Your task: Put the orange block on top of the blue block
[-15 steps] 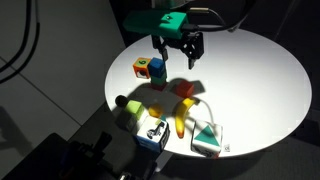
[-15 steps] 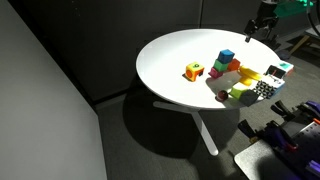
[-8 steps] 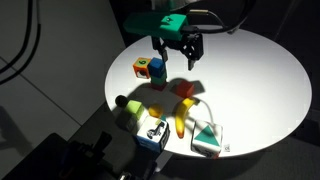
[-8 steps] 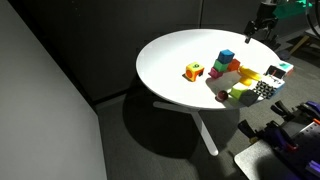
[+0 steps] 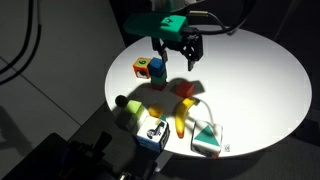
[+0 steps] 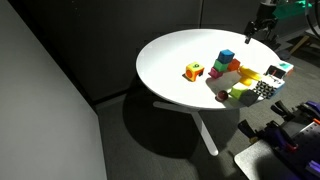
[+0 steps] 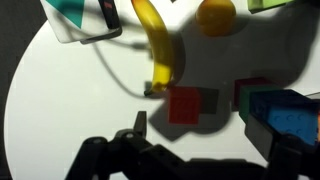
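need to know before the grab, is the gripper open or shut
Open. In the wrist view the gripper has its fingers spread wide apart with nothing held between them.

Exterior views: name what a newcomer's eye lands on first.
The bright round white table stands out against the dark room. Near one edge crowd a yellow banana, a lime-green cube and a patterned block. Over the table hangs the open, empty claw.

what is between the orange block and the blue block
Only bare table lies between the orange block and the stack with the blue block on top, shown in the wrist view.
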`<move>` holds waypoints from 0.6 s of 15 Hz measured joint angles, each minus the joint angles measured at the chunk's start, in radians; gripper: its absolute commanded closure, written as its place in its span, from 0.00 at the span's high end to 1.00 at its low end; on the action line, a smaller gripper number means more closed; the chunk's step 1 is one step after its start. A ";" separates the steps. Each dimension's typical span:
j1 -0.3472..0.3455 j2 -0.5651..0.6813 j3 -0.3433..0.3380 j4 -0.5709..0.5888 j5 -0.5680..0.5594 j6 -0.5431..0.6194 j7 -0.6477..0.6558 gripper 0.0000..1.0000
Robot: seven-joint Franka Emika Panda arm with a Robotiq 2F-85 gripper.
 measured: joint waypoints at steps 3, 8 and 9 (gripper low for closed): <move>0.000 0.005 0.000 0.003 0.002 0.000 0.000 1.00; 0.000 0.034 0.000 0.028 0.017 0.000 0.000 1.00; 0.000 0.045 0.000 0.039 0.025 0.000 -0.001 1.00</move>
